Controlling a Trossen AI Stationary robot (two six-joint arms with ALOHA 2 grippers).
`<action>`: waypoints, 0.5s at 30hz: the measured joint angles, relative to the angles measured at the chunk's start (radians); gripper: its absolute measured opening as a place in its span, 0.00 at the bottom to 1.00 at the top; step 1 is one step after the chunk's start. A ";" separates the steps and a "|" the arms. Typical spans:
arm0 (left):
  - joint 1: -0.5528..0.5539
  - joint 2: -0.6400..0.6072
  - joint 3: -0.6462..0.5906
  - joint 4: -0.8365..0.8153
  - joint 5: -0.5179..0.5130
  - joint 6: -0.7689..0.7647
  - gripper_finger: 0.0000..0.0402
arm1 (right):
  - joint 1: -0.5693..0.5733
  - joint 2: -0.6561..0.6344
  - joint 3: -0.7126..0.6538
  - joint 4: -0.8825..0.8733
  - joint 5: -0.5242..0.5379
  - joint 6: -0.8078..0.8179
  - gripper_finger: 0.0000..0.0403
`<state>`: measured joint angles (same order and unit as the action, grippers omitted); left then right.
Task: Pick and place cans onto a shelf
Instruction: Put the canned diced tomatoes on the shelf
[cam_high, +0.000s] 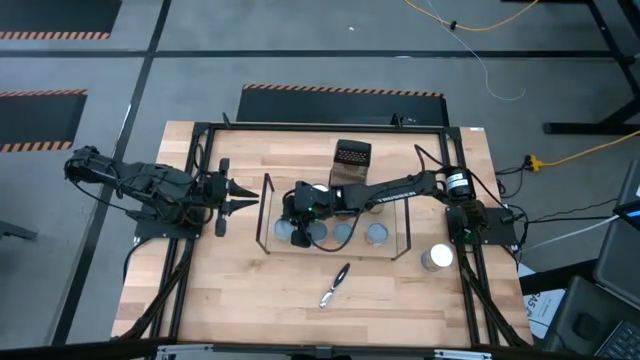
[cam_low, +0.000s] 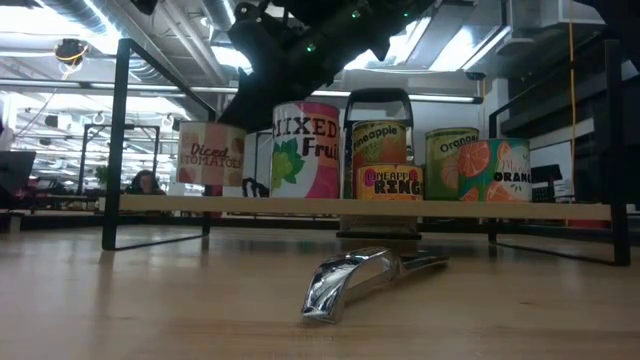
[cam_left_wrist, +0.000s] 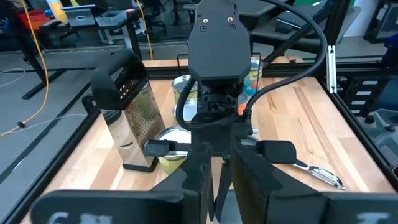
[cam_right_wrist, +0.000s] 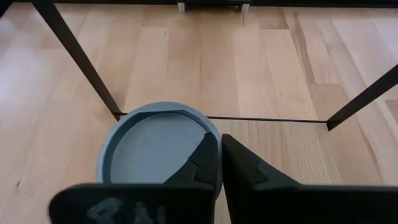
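Steel-topped cans (cam_high: 343, 233) stood upright in a row on the shelf (cam_high: 264, 210) in the high view, axes vertical, round tops facing up; one more can (cam_high: 436, 258) waited on the desk (cam_high: 250, 300) by the right arm's base. The right gripper (cam_high: 297, 226) hung over the row's left end, the left gripper (cam_high: 240, 197) idle beside the shelf with fingers slightly apart.

In the low view, labelled cans (cam_low: 305, 150) sat side by side on the board, a metal peeler (cam_low: 345, 282) lying in front.

From the right wrist, closed fingers (cam_right_wrist: 239, 165) rested at a blue-grey can top (cam_right_wrist: 155, 146), pinching its rim.

Such tins likely feel rigid, fairly heavy and smooth-sided; the curved wall, mid-height, seems the best hold.
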<state>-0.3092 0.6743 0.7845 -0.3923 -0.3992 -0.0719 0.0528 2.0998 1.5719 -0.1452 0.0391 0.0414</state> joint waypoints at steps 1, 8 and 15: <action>0.000 0.000 0.000 0.000 0.000 0.000 0.14 | 0.000 0.000 0.000 0.000 0.000 0.000 0.04; 0.000 0.000 0.000 0.000 0.000 0.000 0.14 | 0.000 0.000 0.000 -0.001 -0.003 0.003 0.12; 0.000 0.000 0.000 0.000 0.000 0.000 0.14 | 0.000 0.000 0.000 -0.001 -0.003 0.003 0.16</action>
<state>-0.3092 0.6743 0.7845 -0.3923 -0.3996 -0.0719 0.0528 2.1002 1.5719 -0.1462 0.0356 0.0448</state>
